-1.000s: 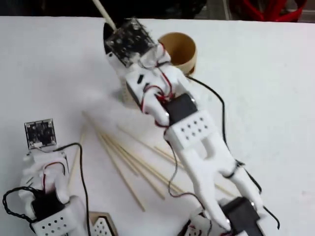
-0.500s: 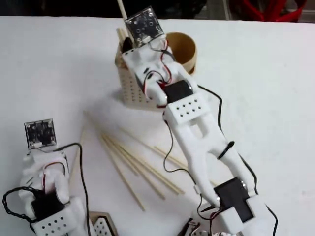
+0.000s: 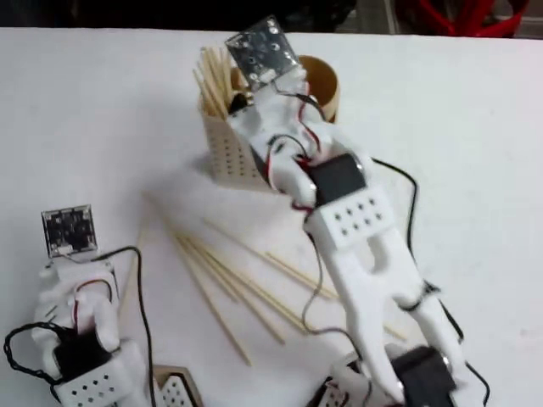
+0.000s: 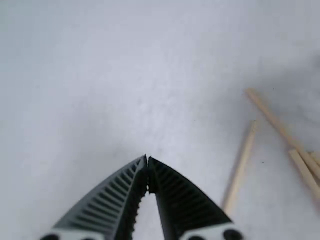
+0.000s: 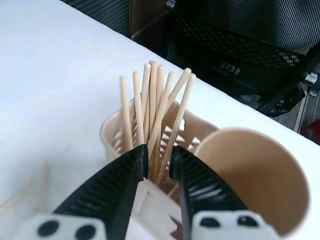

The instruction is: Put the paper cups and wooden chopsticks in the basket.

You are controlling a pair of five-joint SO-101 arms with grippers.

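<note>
A white perforated basket [image 3: 227, 153] stands at the back of the table with several wooden chopsticks [image 3: 214, 78] upright in it. In its right part sits a tan paper cup [image 3: 321, 83]. My right gripper [image 5: 159, 156] hovers at the basket's [image 5: 114, 131] rim, open by a narrow gap, with the standing chopsticks [image 5: 159, 102] rising between its fingertips and the cup [image 5: 250, 170] beside it. More chopsticks [image 3: 242, 284] lie loose on the table's middle. My left gripper [image 4: 147, 161] is shut with nothing in it, low over bare table beside a few loose chopsticks [image 4: 241, 167].
The left arm [image 3: 76, 322] rests at the near left corner. The right arm [image 3: 356, 246] stretches diagonally from the near edge over the loose sticks. A black mesh chair [image 5: 240, 45] stands beyond the table's far edge.
The right arm swung right and lowered its chopstick among the others in the basket, uncovering part of the basket. The left arm has not moved.
</note>
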